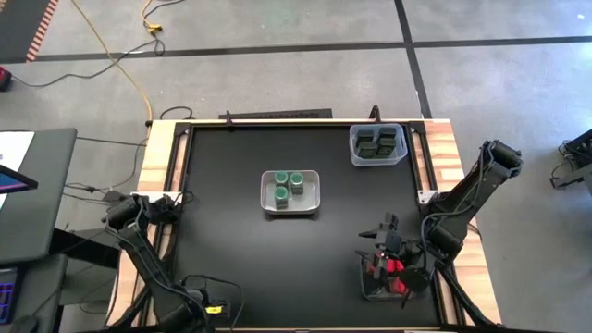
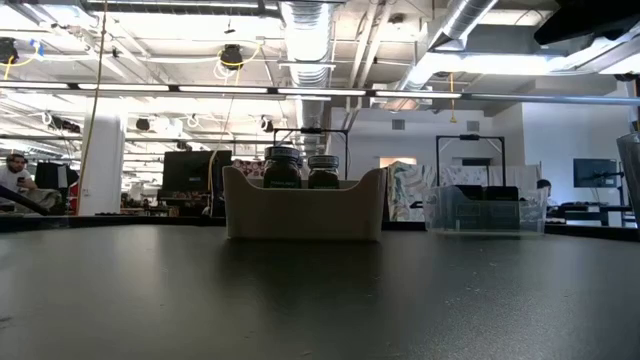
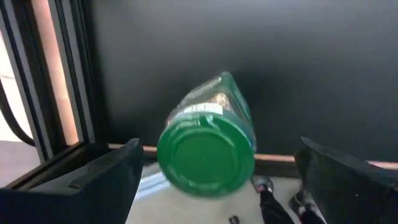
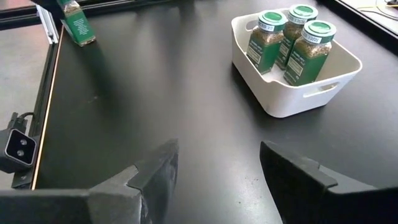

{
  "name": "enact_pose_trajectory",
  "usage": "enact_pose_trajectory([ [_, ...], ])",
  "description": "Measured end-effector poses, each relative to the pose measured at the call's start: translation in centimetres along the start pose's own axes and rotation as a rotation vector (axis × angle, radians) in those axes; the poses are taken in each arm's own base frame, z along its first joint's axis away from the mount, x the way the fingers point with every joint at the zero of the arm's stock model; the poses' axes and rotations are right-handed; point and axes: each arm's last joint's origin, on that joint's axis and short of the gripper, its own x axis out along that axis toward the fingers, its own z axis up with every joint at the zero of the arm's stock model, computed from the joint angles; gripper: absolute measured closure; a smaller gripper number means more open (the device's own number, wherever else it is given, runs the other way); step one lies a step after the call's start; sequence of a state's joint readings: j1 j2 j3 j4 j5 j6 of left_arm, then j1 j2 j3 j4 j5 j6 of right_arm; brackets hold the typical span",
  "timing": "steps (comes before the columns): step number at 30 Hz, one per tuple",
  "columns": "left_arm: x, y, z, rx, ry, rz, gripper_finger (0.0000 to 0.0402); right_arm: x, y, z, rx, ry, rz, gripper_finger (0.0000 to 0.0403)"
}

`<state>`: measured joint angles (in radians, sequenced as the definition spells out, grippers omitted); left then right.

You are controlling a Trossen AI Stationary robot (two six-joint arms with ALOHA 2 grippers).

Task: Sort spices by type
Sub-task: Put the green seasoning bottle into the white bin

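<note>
A green-lidded spice jar [image 3: 208, 146] stands by the table's near-left corner, also seen in the right wrist view [image 4: 78, 25]. My left gripper [image 3: 217, 155] hangs over it, pointing down, open wide, with a finger on either side of the lid and clear of it. In the high view the left gripper [image 1: 205, 305] hides the jar. Three more green-lidded jars [image 4: 292, 34] stand in a white tray [image 1: 290, 191] mid-table. My right gripper [image 4: 217, 152] is open and empty, over the near right [image 1: 381, 239].
A clear tray [image 1: 377, 144] with dark tins sits at the far right corner. Another clear tray [image 1: 388, 282] with red boxes sits near right, under the right arm. The low view shows the white tray [image 2: 303, 215] and the clear tray [image 2: 485, 210]. Black tabletop lies between them.
</note>
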<state>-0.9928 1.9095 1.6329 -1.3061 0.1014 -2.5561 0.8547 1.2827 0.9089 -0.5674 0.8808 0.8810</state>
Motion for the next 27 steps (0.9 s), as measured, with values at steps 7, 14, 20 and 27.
enact_pose_trajectory([
  [7,2.0,-0.6,-0.7,0.002,-0.036,0.027,0.0003,0.0,0.0,0.0,0.001,0.000,0.000,0.0147],
  [14,2.5,-0.6,-0.9,0.022,-0.061,0.018,0.0003,0.0,0.0,0.0,0.000,0.000,0.000,0.0147],
  [20,2.6,-0.3,-0.7,0.033,-0.101,0.035,0.0003,0.0,0.0,0.0,0.001,0.000,0.000,0.0147],
  [27,2.6,-0.3,-0.7,0.033,-0.103,0.036,0.0036,0.0,0.2,0.1,0.020,-0.010,0.012,0.0147],
])
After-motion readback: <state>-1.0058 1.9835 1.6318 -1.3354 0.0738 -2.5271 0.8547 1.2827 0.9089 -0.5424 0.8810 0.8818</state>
